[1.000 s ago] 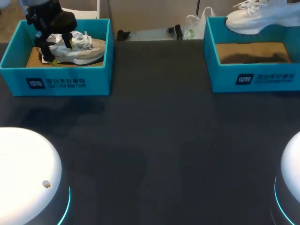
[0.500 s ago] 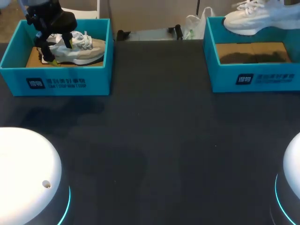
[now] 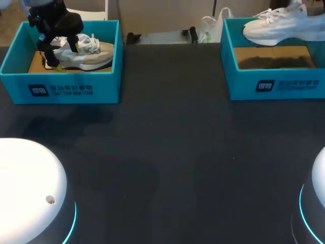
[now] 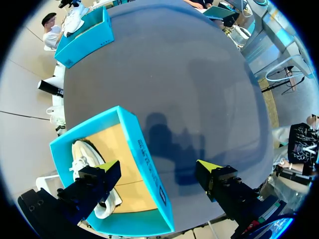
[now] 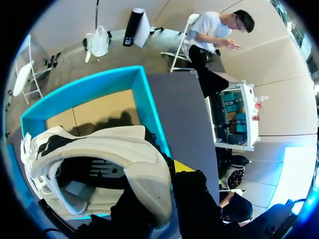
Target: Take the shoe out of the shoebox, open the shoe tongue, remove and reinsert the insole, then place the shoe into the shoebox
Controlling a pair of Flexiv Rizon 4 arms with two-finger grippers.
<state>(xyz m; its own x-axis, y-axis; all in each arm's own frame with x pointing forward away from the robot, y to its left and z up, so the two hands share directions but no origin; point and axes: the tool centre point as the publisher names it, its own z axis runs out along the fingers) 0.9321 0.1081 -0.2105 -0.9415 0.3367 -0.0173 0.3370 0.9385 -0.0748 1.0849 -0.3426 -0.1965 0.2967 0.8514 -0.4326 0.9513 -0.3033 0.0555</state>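
A grey-white shoe (image 3: 84, 53) lies in the left turquoise shoebox (image 3: 66, 89). My left gripper (image 3: 62, 53) hangs over its heel end, open. In the left wrist view that gripper (image 4: 159, 172) straddles the box wall (image 4: 149, 169), with the shoe (image 4: 84, 159) beside one finger and untouched. A white shoe (image 3: 282, 25) hangs above the right shoebox (image 3: 277, 84), toe pointing to the table's middle. In the right wrist view my right gripper (image 5: 158, 185) is shut on the heel collar of this shoe (image 5: 104, 149), over the box's cardboard floor (image 5: 99, 112).
Both boxes stand at the table's far edge, one in each corner. The dark tabletop (image 3: 167, 152) lies between and in front of them. My two white arm bases (image 3: 28, 188) sit at the near corners.
The white shoe in my right gripper has sunk a little towards its box and shifted slightly. The left arm and its shoe have not moved.
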